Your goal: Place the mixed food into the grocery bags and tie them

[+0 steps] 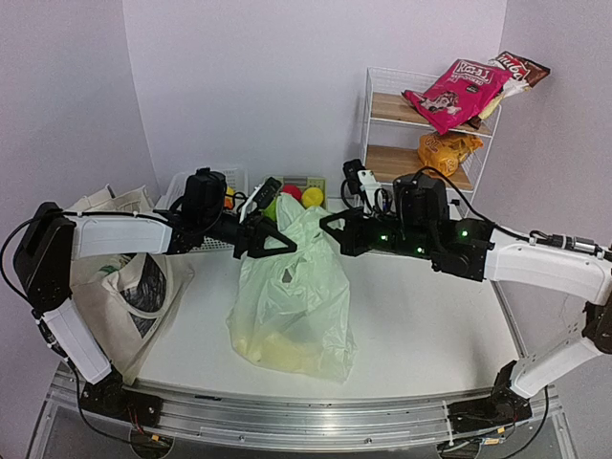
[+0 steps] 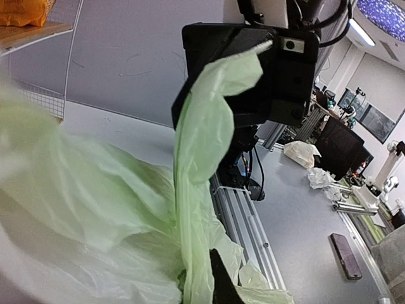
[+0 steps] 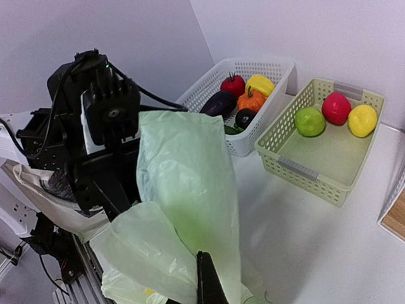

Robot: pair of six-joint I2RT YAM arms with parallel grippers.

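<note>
White table (image 1: 421, 325) fills most of the top view, w/ a white wire shelf (image 1: 375, 124) at its far right corner. Both arms reach in toward centre. Left gripper (image 1: 277, 244) & right gripper (image 1: 330, 225) face each other, near but apart, above the table's far half.

Green plastic bag (image 1: 292, 296) sits mid-table btwn the arms, body slumped on the surface, top pulled up to a peak btwn the grippers. A yellow item (image 1: 287, 356) shows thru the film at the bottom; can't tell what it is. Left wrist view: a strip of film bunches narrow at the left finger (image 2: 218, 278) and runs up to the right gripper's front, so the left jaws are pinching bag film. Right wrist view: film comes up past the right finger (image 3: 204, 278) w/ a lobe either side and reaches the left gripper. Right jaws are closed on film too, 2nd finger hidden.

Canvas tote (image 1: 105, 287) stands at the table's left edge under the left arm, mouth open, dark-patterned contents inside, unclear what.

Far side, behind the grippers: white basket (image 3: 266, 66) w/ red, yellow, orange & purple veg, just beside a green basket (image 3: 329, 183) holding 3 round fruits: green, red, yellow.

Snack packets on the shelf: pink packet (image 1: 454, 91) & brown packet (image 1: 521, 67) on the top tier, orange packet (image 1: 448, 148) on the tier below
</note>
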